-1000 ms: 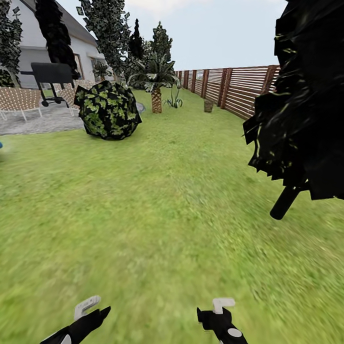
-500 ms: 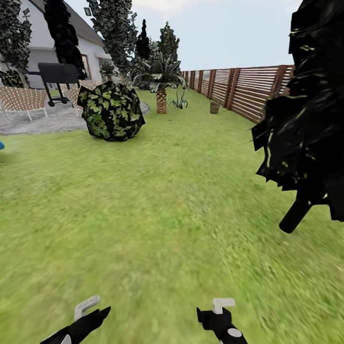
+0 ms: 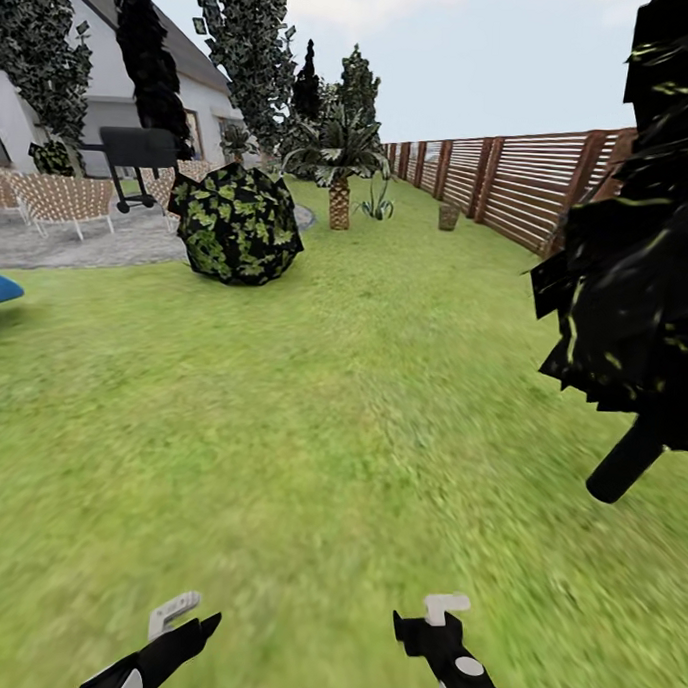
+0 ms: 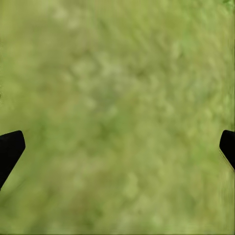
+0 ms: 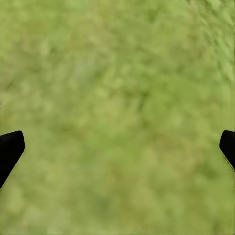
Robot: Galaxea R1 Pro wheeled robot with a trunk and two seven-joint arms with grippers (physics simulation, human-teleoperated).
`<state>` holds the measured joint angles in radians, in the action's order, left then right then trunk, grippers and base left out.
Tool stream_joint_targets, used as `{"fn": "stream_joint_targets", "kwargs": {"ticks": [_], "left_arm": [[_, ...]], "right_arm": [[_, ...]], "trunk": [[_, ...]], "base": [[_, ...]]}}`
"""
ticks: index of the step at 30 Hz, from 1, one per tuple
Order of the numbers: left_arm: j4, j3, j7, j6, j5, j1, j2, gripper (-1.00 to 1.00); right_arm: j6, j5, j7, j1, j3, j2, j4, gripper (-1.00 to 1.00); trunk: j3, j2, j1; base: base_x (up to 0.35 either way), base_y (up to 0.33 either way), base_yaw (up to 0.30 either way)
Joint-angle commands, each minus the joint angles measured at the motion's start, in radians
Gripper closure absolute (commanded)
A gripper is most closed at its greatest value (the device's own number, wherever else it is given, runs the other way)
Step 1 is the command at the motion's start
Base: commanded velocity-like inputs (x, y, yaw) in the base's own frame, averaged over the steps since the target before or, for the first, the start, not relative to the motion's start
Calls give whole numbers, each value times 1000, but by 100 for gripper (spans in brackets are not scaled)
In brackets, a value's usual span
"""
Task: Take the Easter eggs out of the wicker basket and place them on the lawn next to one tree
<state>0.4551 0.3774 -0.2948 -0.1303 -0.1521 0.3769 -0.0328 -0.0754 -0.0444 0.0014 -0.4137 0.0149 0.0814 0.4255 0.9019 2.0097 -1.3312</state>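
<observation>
Both tools wide open, nothing held: left tool [image 4: 117,147] and right tool [image 5: 117,147] over lawn [image 3: 331,404]. Round bush [image 3: 239,222] far ahead, slat fence [image 3: 531,187] along the right.

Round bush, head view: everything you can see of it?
The round bush is a ball-shaped shrub of blocky dark green leaves with lighter yellow-green patches. It sits upright on the lawn at the far left of the grass, right by the edge of the grey paved patio. No trunk is visible; the foliage reaches down to the grass. Behind it stand a black grill and lattice chairs. Nothing appears to touch it but the ground.
</observation>
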Motion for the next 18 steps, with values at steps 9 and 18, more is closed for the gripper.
{"fn": "stream_joint_targets", "kwargs": {"ticks": [9, 18], "left_arm": [[1, 6, -6, -11, -10, 1, 1, -100], [2, 5, -6, -11, -10, 1, 1, -100]], "right_arm": [[-2, -5, 0, 0, 2, 0, -8, -100], [-4, -6, 1, 0, 2, -1, -23, -100]], "trunk": [[1, 0, 0], [1, 0, 0]], "base": [[314, -106, 88], [314, -106, 1]]}}
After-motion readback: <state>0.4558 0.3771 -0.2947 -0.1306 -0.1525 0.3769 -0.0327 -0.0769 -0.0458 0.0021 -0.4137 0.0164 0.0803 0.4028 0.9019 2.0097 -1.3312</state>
